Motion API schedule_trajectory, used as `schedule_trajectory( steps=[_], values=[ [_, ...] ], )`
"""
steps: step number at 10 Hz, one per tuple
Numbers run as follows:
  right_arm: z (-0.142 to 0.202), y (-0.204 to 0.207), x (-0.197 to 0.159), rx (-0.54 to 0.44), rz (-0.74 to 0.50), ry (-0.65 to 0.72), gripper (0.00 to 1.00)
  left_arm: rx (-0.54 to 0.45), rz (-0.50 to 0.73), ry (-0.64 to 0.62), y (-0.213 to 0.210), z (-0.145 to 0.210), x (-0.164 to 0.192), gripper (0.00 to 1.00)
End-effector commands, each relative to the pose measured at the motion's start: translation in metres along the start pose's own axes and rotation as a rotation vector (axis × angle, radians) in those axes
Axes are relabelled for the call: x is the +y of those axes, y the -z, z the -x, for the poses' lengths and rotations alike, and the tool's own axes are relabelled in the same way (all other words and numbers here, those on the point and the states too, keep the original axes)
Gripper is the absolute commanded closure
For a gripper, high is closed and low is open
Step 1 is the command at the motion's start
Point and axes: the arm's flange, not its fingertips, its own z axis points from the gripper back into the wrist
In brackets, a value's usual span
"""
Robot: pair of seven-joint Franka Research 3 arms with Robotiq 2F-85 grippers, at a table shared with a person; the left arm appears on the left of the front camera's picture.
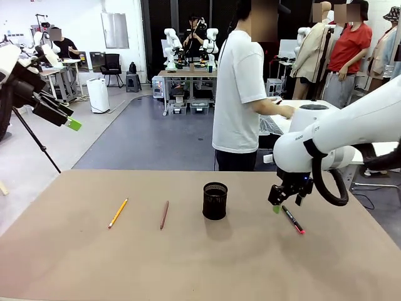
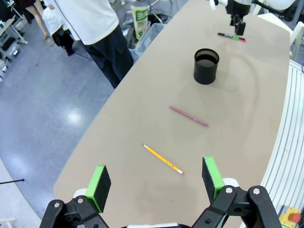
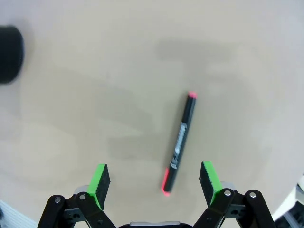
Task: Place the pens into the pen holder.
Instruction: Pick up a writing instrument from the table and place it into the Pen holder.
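Only the pen (image 3: 179,142) carries print: white lettering runs along its black barrel between the red ends, too small to read. It lies flat on the table (image 1: 200,263), to the right of the pen holder (image 1: 215,200), which stands upright near the middle. The right gripper (image 3: 155,183) hangs low over the pen with its jaws spread wide, a green pad on either side of the pen's near end, gripping nothing. The left gripper (image 1: 66,116) is raised high off the table's left edge, equally wide and empty. Left of the holder and apart from it lie the reddish-brown pencil (image 1: 164,214) and, further left, the orange-yellow pencil (image 1: 118,213), both flat on the table.
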Motion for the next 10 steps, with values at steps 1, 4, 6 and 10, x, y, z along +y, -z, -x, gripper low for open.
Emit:
schedule_trajectory(
  steps=[1,4,6,10],
  values=[
    [-0.017,0.015,0.007,-0.041,0.013,0.048,0.00,-0.016,0.006,0.001,0.000,0.000,0.001,0.00],
    [-0.028,0.025,0.006,-0.049,0.052,0.074,0.00,-0.016,0.006,0.001,0.000,0.000,0.001,0.00],
    [-0.027,0.030,-0.002,-0.026,0.061,0.104,0.00,-0.016,0.006,0.001,0.000,0.000,0.001,0.00],
    [-0.033,0.051,-0.025,0.054,0.041,0.177,0.00,-0.016,0.006,0.001,0.000,0.000,0.001,0.00]
  ],
)
